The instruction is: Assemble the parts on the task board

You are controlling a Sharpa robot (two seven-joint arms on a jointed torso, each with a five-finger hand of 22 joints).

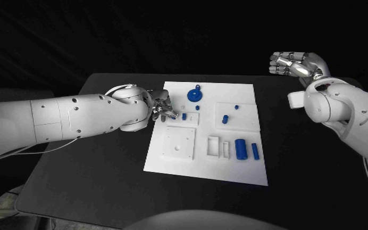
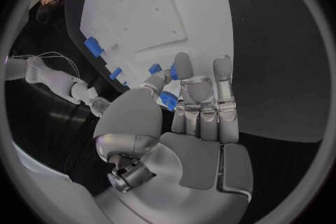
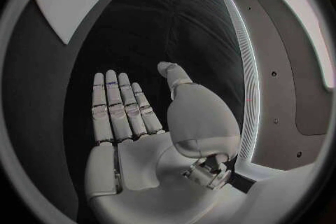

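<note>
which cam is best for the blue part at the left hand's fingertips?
Left wrist view: the blue part sits between the left hand's thumb and fingers. Head view shows that hand at the task board's edge, the part just visible. Right wrist view doesn't help.

One task board (image 1: 230, 171), eight blue parts (image 1: 240, 148), two hands (image 1: 160, 107)

The scene is dim overall, with a black backdrop swallowing the far side in the head view. Light falls from above, making the white task board (image 1: 230, 161) the brightest surface against the dark tabletop (image 1: 92, 171). The white arms catch soft highlights without harsh glare. Both wrist views are strongly bent by the fisheye lens, curving straight edges toward the circle's rim, where detail darkens and softens. A bright pale strip glows beside the right robot hand (image 3: 150, 117).
</note>
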